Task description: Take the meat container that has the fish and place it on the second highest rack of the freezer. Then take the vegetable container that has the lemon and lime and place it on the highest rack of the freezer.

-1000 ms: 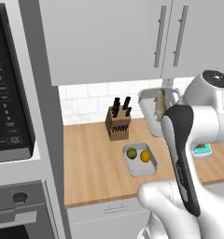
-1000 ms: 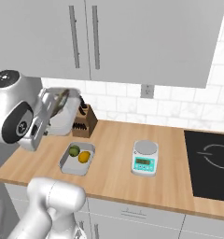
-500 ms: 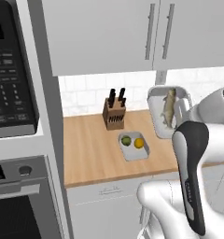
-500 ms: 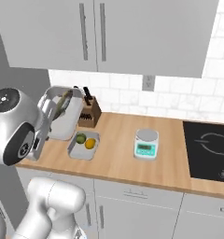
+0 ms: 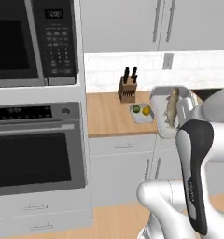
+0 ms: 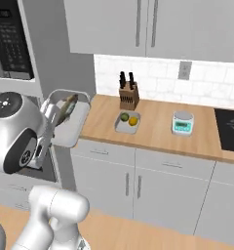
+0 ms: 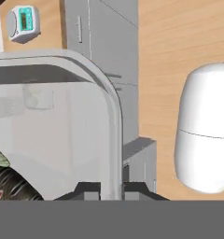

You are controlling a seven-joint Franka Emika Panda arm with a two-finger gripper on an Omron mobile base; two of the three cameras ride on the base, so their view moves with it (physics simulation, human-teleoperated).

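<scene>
Tool (image 7: 110, 189) pinches the fish container's (image 5: 166, 114) rim, apparently tilted, carrying it off the tabletop (image 5: 109, 116) for freezing.

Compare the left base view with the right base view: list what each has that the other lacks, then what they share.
Left base view alone: most of the oven door below the microwave.

Right base view alone: the kitchen scale and the cooktop's edge.

Both: the fish in its container, lifted off the counter; the lemon and lime in their container on the counter; the knife block.
</scene>
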